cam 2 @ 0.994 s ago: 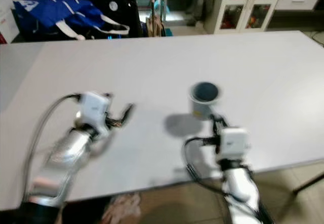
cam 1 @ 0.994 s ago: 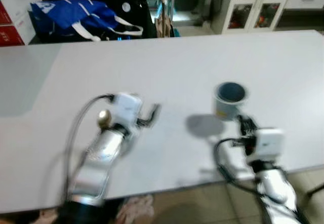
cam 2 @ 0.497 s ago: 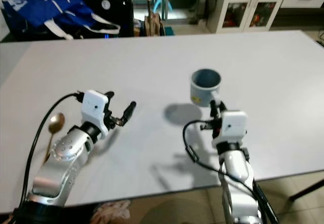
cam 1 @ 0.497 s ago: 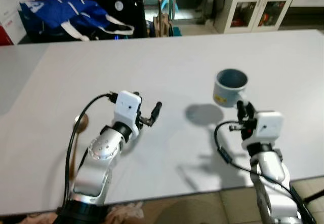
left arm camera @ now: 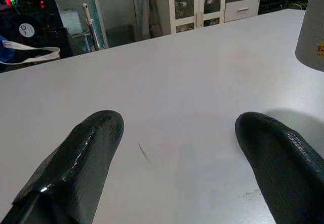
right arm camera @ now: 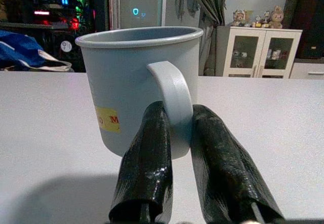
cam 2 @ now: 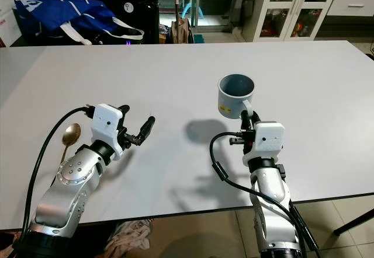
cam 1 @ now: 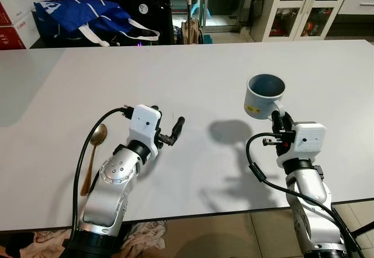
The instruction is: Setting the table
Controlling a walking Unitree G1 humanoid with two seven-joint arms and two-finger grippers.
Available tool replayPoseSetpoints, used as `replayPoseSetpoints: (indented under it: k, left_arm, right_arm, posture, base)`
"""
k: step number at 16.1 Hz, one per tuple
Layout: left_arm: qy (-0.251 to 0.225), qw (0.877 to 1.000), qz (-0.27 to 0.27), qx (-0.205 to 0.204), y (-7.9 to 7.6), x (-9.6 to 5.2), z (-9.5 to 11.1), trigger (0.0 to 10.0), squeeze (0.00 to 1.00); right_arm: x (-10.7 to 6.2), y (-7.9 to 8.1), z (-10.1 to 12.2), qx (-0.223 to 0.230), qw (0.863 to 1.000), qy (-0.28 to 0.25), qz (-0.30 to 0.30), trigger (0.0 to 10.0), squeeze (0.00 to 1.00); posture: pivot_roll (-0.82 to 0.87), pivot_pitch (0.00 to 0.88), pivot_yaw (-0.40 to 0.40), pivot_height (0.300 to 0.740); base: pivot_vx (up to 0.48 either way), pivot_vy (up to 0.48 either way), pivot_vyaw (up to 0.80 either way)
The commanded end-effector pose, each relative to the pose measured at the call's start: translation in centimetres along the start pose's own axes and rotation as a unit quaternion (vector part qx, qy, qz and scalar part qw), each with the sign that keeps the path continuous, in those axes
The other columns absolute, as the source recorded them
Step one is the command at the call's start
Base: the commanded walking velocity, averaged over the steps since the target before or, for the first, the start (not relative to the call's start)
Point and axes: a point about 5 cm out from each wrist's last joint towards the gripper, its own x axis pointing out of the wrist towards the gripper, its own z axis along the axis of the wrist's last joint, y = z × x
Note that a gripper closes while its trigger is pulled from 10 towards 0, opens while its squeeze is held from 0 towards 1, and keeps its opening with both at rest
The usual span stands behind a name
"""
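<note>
**Mug lifted over table, left gripper empty**

Right gripper [cam 1: 279,122] pinches the handle of the grey-blue mug [cam 1: 264,96], held upright above the white table [cam 1: 193,71], its shadow on the surface to its left. Left gripper [cam 1: 169,131] hovers low with fingers spread, holding nothing. Spoon [cam 1: 93,153] lies beside the left arm, close to the near edge. Wide bare tabletop beyond both grippers toward the far edge.

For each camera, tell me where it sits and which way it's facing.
Eye views: on the head, looking down at the table; both arms show.
Left wrist view: looks along the open left gripper across the table.
Right wrist view: looks along the right gripper pinching the mug handle.
Shared: mug, also in the eye views.
</note>
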Motion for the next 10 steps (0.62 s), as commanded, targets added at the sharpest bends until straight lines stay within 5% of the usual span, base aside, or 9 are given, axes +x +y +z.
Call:
replayPoseSetpoints:
  k: [1, 9, 10]
  left_arm:
    - [-0.007, 1.000, 0.005, 0.002, 0.3, 0.0, 0.4, 10.0, 0.00]
    - [-0.007, 1.000, 0.005, 0.002, 0.3, 0.0, 0.4, 10.0, 0.00]
    - [0.010, 0.999, 0.010, -0.034, 0.9, -0.7, 0.5, 10.0, 0.00]
  right_arm:
    - [0.1, -0.2, 0.1, 0.006, 1.000, 0.001, -0.006, 0.0, 0.00]
    - [0.1, -0.2, 0.1, 0.006, 1.000, 0.001, -0.006, 0.0, 0.00]
    - [1.9, -0.8, -2.2, 0.021, 0.998, 0.050, -0.018, 10.0, 0.00]
  posture:
    - [-0.06, 0.000, 0.014, 0.740]
    - [-0.06, 0.000, 0.014, 0.740]
    - [0.04, 0.006, 0.020, 0.740]
  base:
    - [0.000, 0.000, 0.00]
    - [0.000, 0.000, 0.00]
    - [0.000, 0.000, 0.00]
